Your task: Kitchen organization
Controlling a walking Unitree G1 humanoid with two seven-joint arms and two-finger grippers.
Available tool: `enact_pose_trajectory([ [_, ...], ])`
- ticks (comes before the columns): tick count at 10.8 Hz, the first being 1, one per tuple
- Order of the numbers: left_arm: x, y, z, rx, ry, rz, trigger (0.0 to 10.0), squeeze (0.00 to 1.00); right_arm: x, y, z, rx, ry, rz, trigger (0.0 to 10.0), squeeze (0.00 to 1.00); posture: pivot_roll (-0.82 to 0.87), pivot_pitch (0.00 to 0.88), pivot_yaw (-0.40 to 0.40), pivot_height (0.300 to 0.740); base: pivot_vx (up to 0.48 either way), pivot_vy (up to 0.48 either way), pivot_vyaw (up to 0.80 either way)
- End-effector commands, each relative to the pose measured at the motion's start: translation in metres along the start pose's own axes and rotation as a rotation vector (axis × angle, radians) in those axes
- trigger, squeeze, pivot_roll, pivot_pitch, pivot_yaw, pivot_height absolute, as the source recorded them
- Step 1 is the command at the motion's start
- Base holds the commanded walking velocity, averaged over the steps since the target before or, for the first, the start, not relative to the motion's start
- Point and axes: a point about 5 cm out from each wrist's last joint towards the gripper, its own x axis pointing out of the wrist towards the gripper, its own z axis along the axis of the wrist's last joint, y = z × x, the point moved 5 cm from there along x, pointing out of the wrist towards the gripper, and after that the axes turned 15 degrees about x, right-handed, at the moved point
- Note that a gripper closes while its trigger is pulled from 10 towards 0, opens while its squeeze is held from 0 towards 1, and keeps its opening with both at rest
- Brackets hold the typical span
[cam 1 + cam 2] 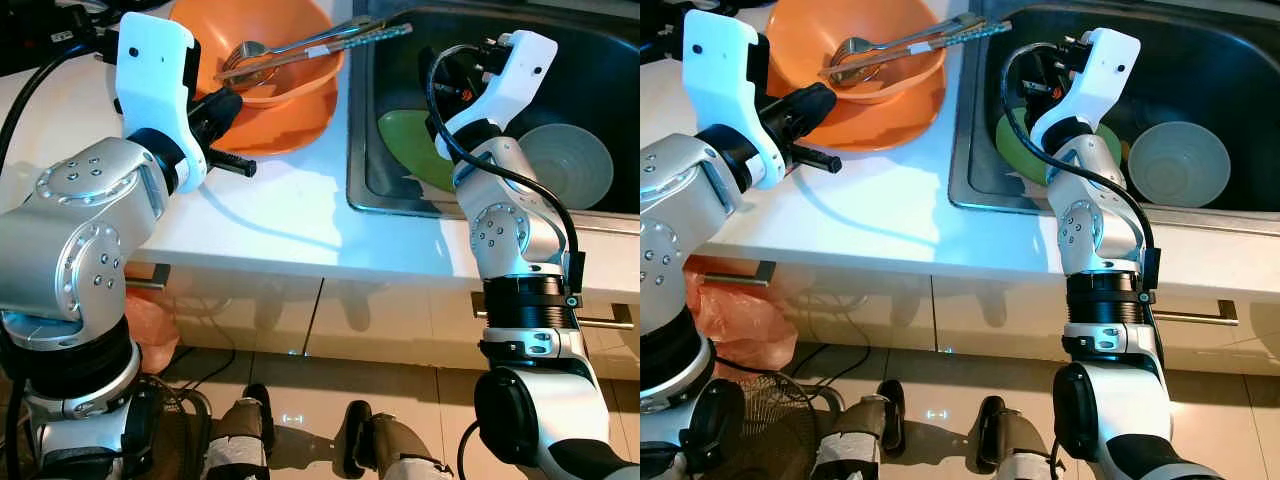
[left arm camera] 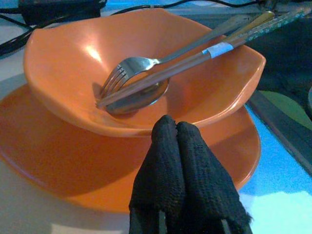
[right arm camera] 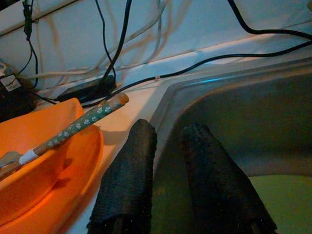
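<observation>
An orange bowl (image 1: 285,35) rests on an orange plate (image 1: 295,125) on the white counter, left of the sink. A fork (image 2: 129,70), a spoon (image 2: 139,97) and flower-patterned chopsticks (image 1: 345,40) lie in the bowl, their handles sticking out towards the sink. My left gripper (image 2: 176,126) is shut and empty, its tips just above the plate's near rim and short of the bowl. My right gripper (image 3: 168,134) hovers open over the sink's left side, holding nothing. In the sink (image 1: 600,60) lie a green plate (image 1: 410,145) and a pale bowl (image 1: 567,165).
Black cables (image 3: 112,53) run along the back wall behind the counter. The counter's front edge (image 1: 300,265) overhangs drawers with metal handles. An orange plastic bag (image 1: 740,320) and a fan (image 1: 770,420) are on the floor to my left.
</observation>
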Motion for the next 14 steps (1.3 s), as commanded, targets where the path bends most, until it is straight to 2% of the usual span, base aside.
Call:
enact_pose_trajectory([
  [1, -0.002, 0.002, 0.007, 0.006, -0.029, 0.002, 10.0, 0.0, -0.002, -0.001, 0.005, 0.004, -0.021, 0.0, 10.0, 0.0, 0.18, 0.246, -0.056, 0.74, 0.0, 0.0, 0.0],
  [3, -0.007, 0.008, 0.045, -0.004, -0.21, 0.008, 10.0, 0.0, -0.001, -0.003, 0.005, 0.002, -0.024, -0.006, 10.0, 0.0, 0.19, 0.235, -0.052, 0.74, 0.0, 0.0, 0.0],
  [4, -0.012, 0.003, 0.068, -0.004, -0.32, -0.023, 10.0, 0.0, -0.001, -0.004, 0.007, 0.001, -0.03, -0.009, 10.0, 0.0, 0.18, 0.229, -0.048, 0.74, 0.0, 0.0, 0.0],
  [6, -0.01, 0.004, 0.069, -0.002, -0.339, -0.015, 10.0, 0.0, -0.002, -0.006, 0.007, 0.001, -0.036, -0.014, 10.0, 0.0, 0.18, 0.215, -0.042, 0.74, 0.0, 0.0, 0.0],
  [7, 0.001, 0.007, 0.061, 0.007, -0.337, 0.021, 10.0, 0.0, -0.003, -0.009, 0.007, 0.001, -0.038, -0.026, 10.0, 0.0, 0.17, 0.207, -0.036, 0.74, 0.0, 0.0, 0.0],
  [8, 0.012, 0.0, 0.052, 0.006, -0.33, 0.023, 10.0, 0.0, -0.004, -0.014, 0.007, -0.004, -0.042, -0.04, 10.0, 0.0, 0.16, 0.202, -0.031, 0.74, 0.0, 0.0, 0.0],
  [9, 0.025, -0.014, 0.043, 0.019, -0.324, 0.006, 10.0, 0.39, -0.007, -0.022, 0.007, -0.011, -0.044, -0.065, 10.0, 0.0, 0.15, 0.192, -0.024, 0.74, 0.0, 0.0, 0.0],
  [10, 0.039, -0.032, 0.033, -0.049, -0.325, -0.042, 10.0, 1.0, -0.01, -0.031, 0.006, -0.018, -0.043, -0.095, 10.0, 0.0, 0.14, 0.191, -0.018, 0.74, 0.0, 0.0, 0.0],
  [12, 0.051, -0.055, 0.028, 0.011, -0.363, -0.066, 10.0, 1.0, -0.016, -0.043, 0.003, -0.024, -0.039, -0.133, 10.0, 0.0, 0.12, 0.191, -0.011, 0.74, 0.0, 0.0, 0.0],
  [14, 0.054, -0.066, 0.03, 0.078, -0.409, -0.065, 10.0, 1.0, -0.02, -0.043, 0.002, -0.019, -0.043, -0.136, 10.0, 0.0, 0.1, 0.193, -0.005, 0.74, 0.0, 0.0, 0.0],
])
